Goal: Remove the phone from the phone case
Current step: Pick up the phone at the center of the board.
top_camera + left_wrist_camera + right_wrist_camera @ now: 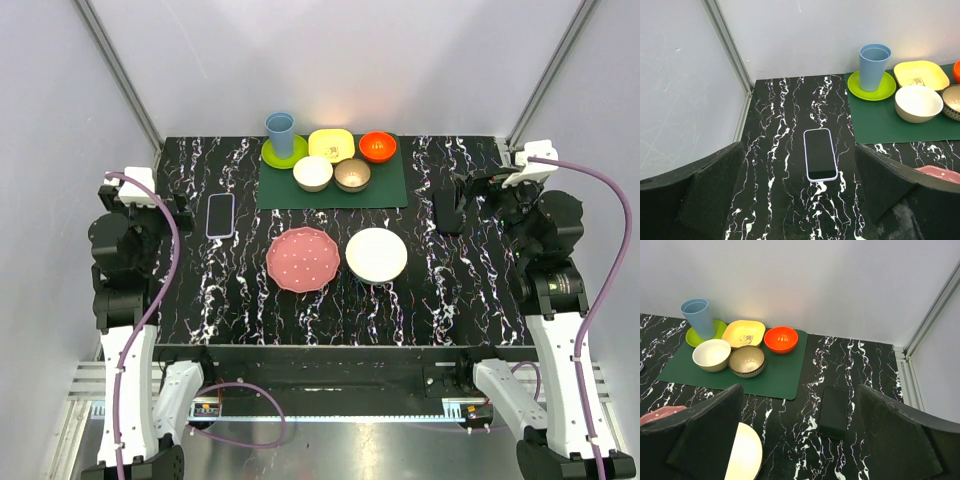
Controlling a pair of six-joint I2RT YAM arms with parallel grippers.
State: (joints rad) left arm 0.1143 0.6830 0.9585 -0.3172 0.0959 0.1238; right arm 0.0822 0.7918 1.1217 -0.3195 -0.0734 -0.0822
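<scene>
The phone, black with a dark glossy screen, lies flat at the table's left side inside the pale lavender phone case, which shows as a thin rim around it. In the left wrist view the phone lies screen up just ahead of the fingers. My left gripper is open and empty, hovering just left of the phone without touching it. My right gripper is open and empty at the table's right side, far from the phone.
A black rectangular block lies ahead of the right gripper. A pink plate and a white plate sit mid-table. A green mat at the back holds a blue cup, several bowls and dishes.
</scene>
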